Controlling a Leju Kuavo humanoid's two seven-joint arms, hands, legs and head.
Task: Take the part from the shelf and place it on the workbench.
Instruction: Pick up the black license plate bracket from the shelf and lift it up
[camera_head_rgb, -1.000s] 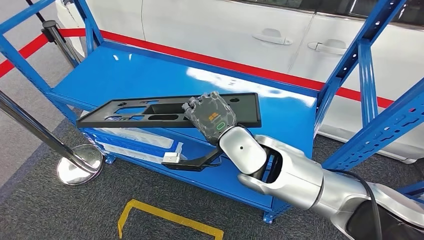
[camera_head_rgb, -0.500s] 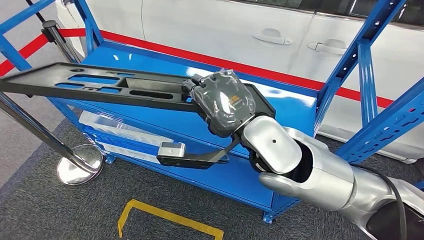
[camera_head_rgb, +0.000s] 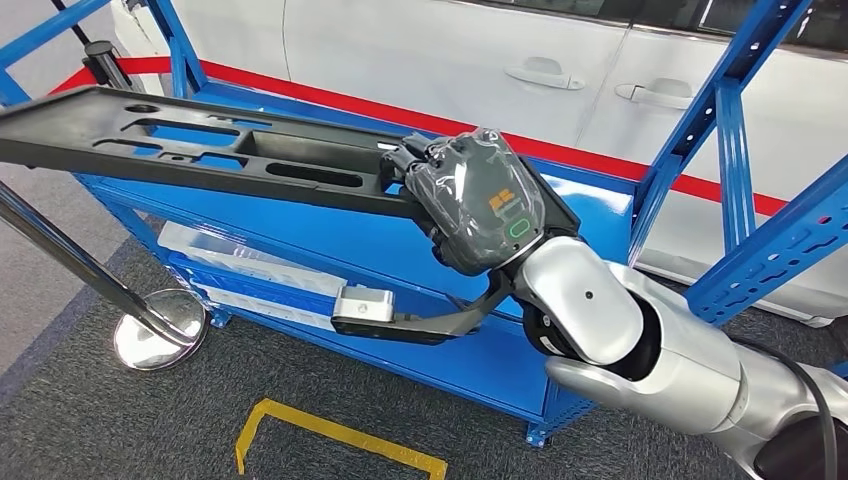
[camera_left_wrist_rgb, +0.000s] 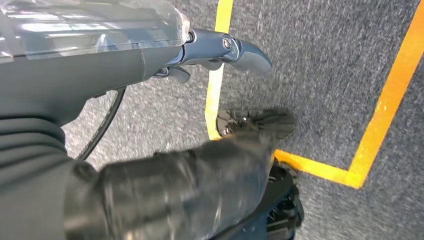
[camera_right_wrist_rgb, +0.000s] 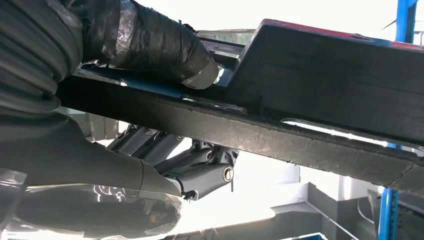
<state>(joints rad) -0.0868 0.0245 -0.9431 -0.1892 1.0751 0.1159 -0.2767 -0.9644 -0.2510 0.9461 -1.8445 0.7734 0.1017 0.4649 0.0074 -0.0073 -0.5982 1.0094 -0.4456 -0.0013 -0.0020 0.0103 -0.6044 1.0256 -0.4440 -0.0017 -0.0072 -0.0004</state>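
Note:
The part (camera_head_rgb: 200, 150) is a long black plastic panel with several cut-outs. My right hand (camera_head_rgb: 480, 200) grips its near end and holds it in the air above the blue shelf (camera_head_rgb: 590, 225), with its far end reaching out past the shelf's left side. In the right wrist view the thumb (camera_right_wrist_rgb: 150, 45) presses one face of the part (camera_right_wrist_rgb: 320, 75) and the fingers (camera_right_wrist_rgb: 200, 170) curl under the other. My left hand (camera_left_wrist_rgb: 75, 80) hangs over grey carpet with its fingers apart and nothing in it.
A white car (camera_head_rgb: 450, 50) stands right behind the shelf, with red tape (camera_head_rgb: 450, 125) in front of it. Blue uprights (camera_head_rgb: 735, 130) rise at the right. White packages (camera_head_rgb: 260, 275) lie on the lower tier. A chrome stanchion base (camera_head_rgb: 160, 330) and yellow floor lines (camera_head_rgb: 340, 435) are in front.
My right hand has lifted the part off the shelf top. The part's far end swung up and to the left, and the hand rose closer to the camera.

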